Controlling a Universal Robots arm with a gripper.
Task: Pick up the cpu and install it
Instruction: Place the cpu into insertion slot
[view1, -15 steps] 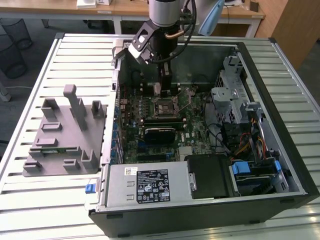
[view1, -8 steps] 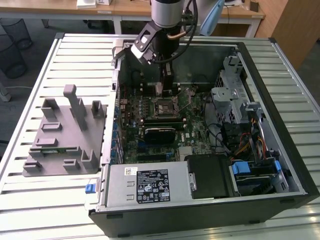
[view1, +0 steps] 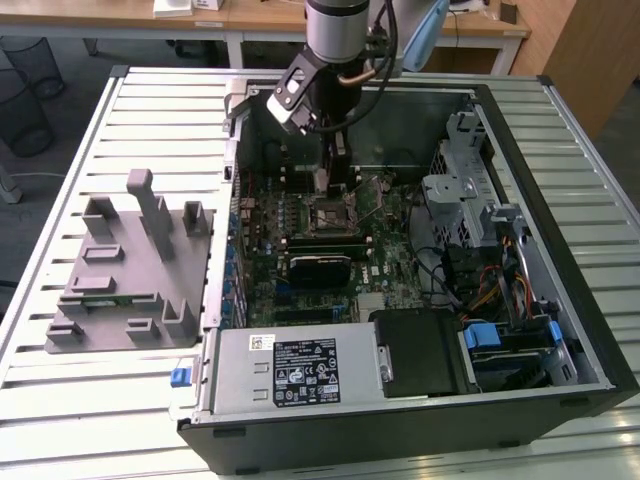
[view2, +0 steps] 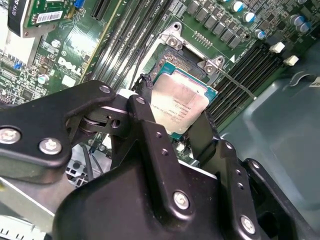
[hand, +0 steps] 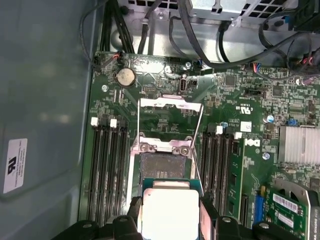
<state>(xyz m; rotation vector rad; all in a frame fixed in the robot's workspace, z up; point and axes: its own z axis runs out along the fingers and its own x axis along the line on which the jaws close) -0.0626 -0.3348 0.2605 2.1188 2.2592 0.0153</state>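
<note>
Step in hand, as judged: install phase, with pickup done, since the gripper (view1: 336, 172) sits inside the open computer case (view1: 560, 250) over the motherboard (view1: 300, 275) with the cpu (view2: 182, 102) pinched between its two black fingers (view2: 145, 112). The jaws are closed on opposite edges of the chip, silvery top facing the wrist cameras. The cpu is in the grasp, low over the board and right at the socket (hand: 165, 162). In the second wrist view it overlaps the near part of the socket opening, and in the first wrist view much of the dark socket bed shows uncovered just beyond the chip's far edge, so it looks not seated and not centred. Whether any corner touches the socket cannot be told. The load frame (hand: 170, 106) is swung back off the socket and the thin lever (view2: 235, 82) stands free beside it, so the opening is clear. Judgement: seating calls for the chip's edges to be square to the socket walls, flat rather than tilted, and for the fingers to fit between the socket rim and the memory slots (hand: 107, 170) on either side. The main risk is a skewed drop onto the contacts.
</note>
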